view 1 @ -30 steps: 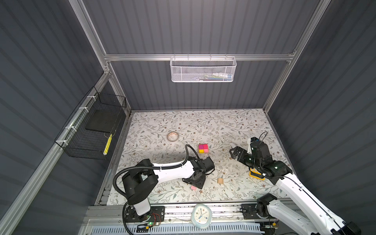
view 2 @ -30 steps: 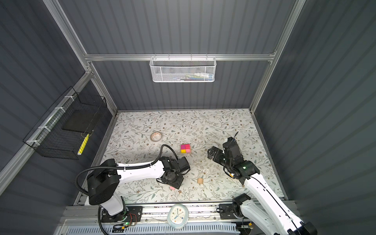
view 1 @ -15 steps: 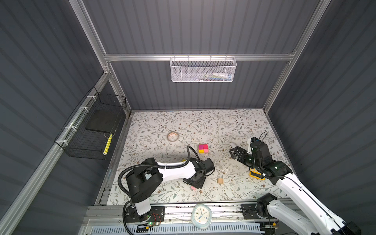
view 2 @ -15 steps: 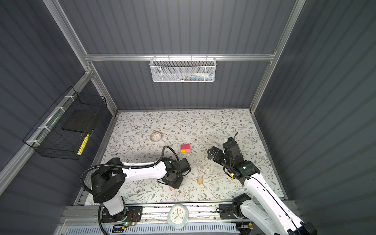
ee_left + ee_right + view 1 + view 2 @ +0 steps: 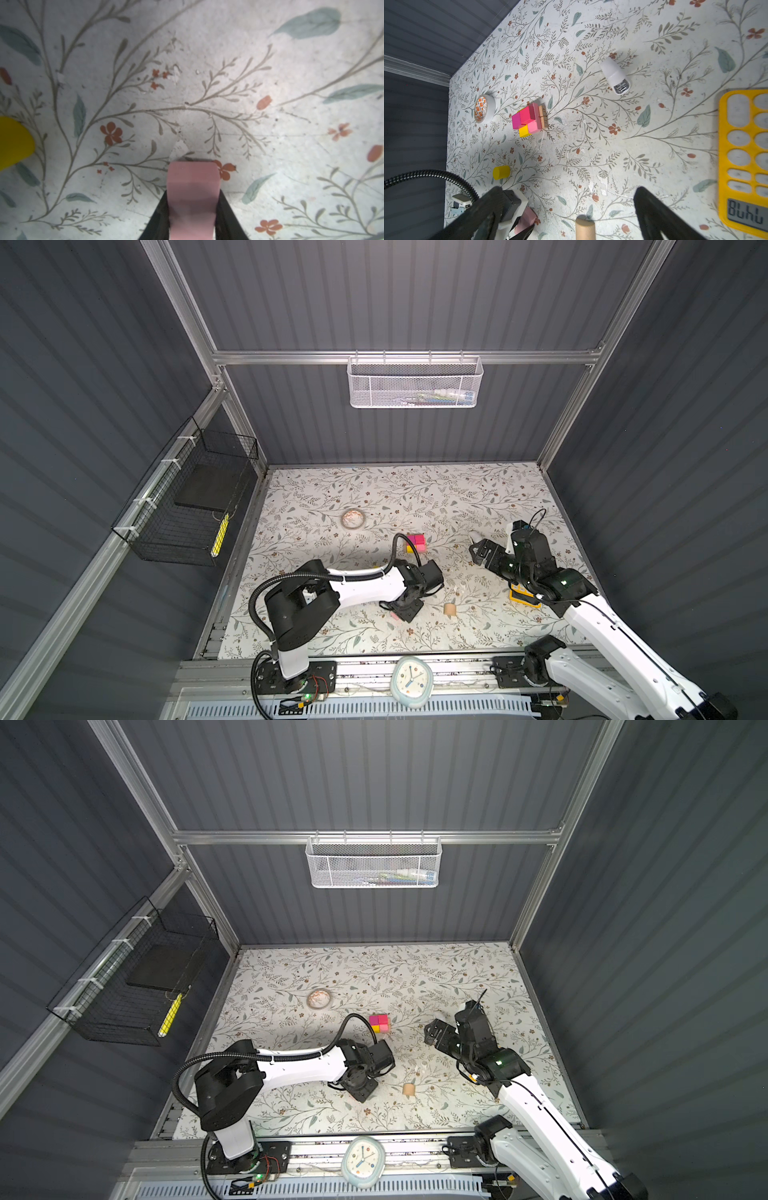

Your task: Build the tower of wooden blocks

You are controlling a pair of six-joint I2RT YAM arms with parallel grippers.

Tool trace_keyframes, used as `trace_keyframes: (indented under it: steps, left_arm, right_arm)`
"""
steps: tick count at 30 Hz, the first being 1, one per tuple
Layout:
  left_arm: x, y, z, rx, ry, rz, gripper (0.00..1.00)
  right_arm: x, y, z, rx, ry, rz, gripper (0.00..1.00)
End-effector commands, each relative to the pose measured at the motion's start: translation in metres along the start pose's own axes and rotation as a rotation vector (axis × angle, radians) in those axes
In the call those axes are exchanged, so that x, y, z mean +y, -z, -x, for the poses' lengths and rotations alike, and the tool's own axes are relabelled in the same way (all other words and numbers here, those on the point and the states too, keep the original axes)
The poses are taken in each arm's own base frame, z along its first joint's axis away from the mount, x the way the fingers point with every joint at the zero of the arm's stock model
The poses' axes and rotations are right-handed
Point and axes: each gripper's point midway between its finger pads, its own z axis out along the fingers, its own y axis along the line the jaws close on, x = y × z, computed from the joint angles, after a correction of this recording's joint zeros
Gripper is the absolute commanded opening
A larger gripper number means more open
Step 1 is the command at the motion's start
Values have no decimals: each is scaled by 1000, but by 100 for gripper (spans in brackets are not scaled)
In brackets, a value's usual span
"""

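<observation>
My left fingers (image 5: 160,218) are pinching a pale pink wooden block (image 5: 193,197). One dark finger presses each long side, and the block's free end pokes out past the tips over the floral-patterned surface (image 5: 259,52). I cannot tell whether the block touches the surface or hangs just above it. A short yellow wooden cylinder (image 5: 501,172) lies on its side near this grip, not touching it.

The tower so far is a low cluster of magenta, pink, yellow and plain tan wooden blocks (image 5: 529,119). In both top views it stands near the middle of the surface (image 5: 415,543), well apart from my left fingers (image 5: 409,614), which work close to the front edge.

My right fingers (image 5: 660,214) are spread wide and hold nothing. In a top view they hover to the right of the cluster (image 5: 432,1033), near it but clear of it. A plain tan wooden cylinder (image 5: 449,609) lies on the surface toward the front, between my two arms. In the right wrist view it shows in the gap between the spread fingers, untouched.

A small white tapered object with a silvery end lies beyond the right fingers. A roll of white tape (image 5: 484,108) sits behind and left of the cluster. A flat yellow-orange calculator (image 5: 722,124) lies under my right arm.
</observation>
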Motion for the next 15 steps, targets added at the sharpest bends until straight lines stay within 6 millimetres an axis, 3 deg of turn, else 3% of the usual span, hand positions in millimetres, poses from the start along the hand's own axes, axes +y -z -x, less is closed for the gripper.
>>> trace_keyframes:
  steps: [1,7,15]
  left_arm:
    - [-9,6,17,-47,-152,-26,0]
    - [-22,18,34,-126,-280,-88,0]
    - [-13,11,41,-74,-390,-5,0]
  right_arm:
    - [-5,4,0,-4,-5,-21,99]
    - [-3,11,5,-21,9,-23,99]
    - [-4,23,11,-56,27,-30,99]
